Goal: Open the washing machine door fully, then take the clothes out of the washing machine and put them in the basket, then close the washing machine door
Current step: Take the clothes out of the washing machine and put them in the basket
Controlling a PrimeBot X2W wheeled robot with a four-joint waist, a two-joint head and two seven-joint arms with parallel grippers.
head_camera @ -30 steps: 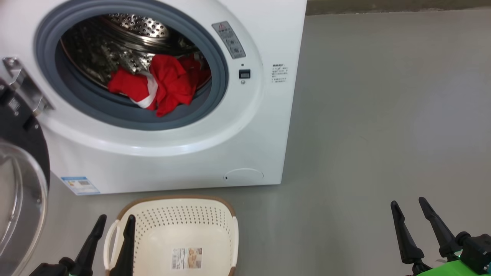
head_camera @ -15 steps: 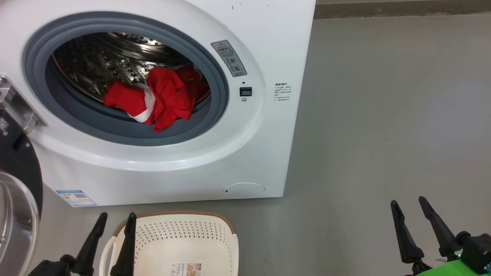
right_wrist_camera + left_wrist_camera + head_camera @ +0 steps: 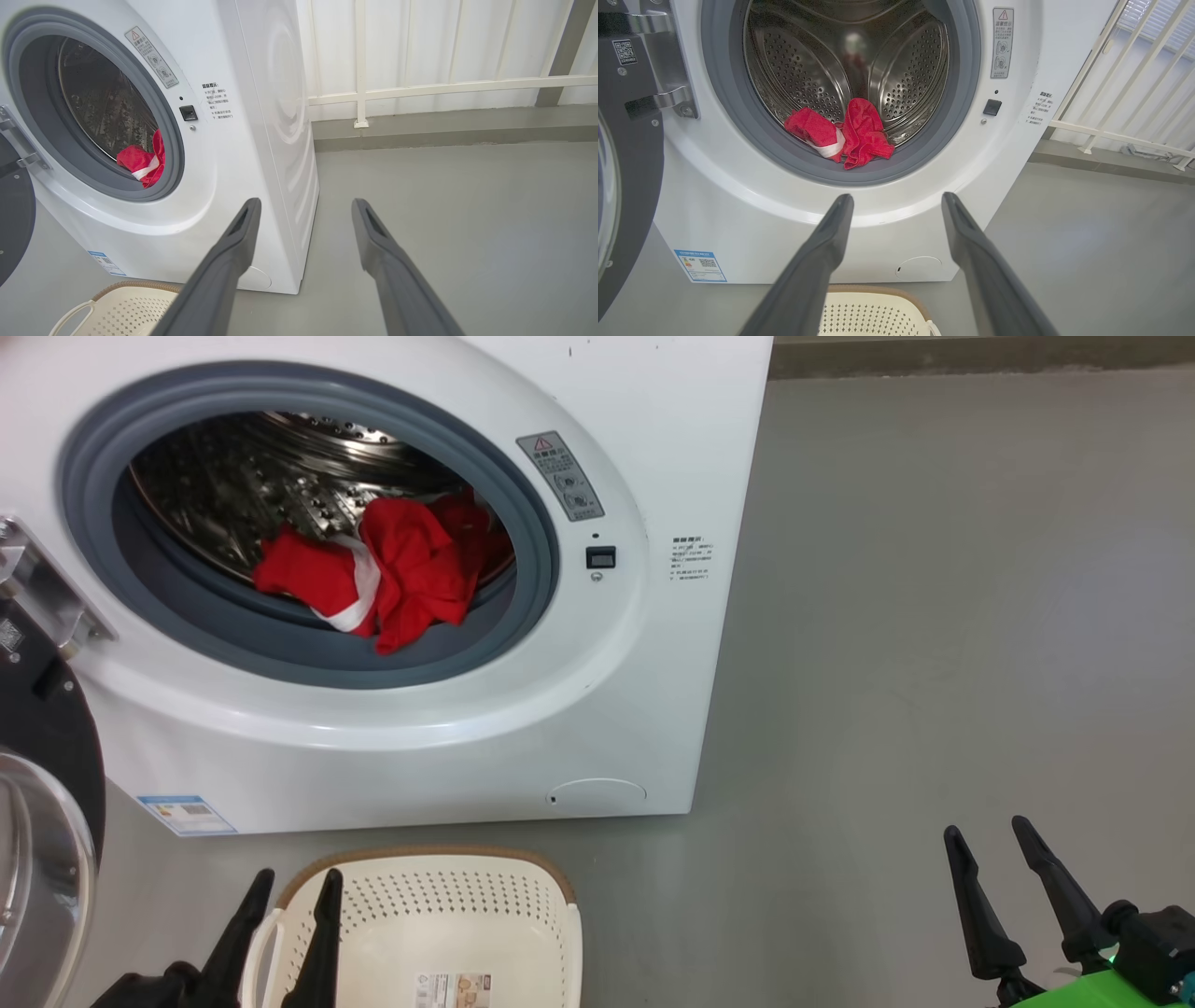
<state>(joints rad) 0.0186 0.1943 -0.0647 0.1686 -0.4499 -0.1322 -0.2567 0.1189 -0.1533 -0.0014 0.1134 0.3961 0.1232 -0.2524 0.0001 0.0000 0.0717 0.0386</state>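
Observation:
The white washing machine (image 3: 653,448) stands with its door (image 3: 42,775) swung open at the far left. Red clothes (image 3: 401,569) with white trim lie at the front of the steel drum, also seen as red clothes (image 3: 859,133) over the grey gasket. The cream basket (image 3: 448,896) sits on the floor just in front of the machine and holds nothing but its label. My left gripper (image 3: 299,877) is open, fingers over the basket's left rim and pointing at the drum. My right gripper (image 3: 985,828) is open above bare floor at the lower right.
Grey floor (image 3: 934,616) stretches to the right of the machine. A white railing (image 3: 420,88) and a low kerb run behind it. The open door's glass bowl (image 3: 605,196) bulges out at the left, close to my left arm.
The head camera has tilted, so the machine sits lower in the picture. My left gripper has edged slightly right over the basket. Both grippers stay open.

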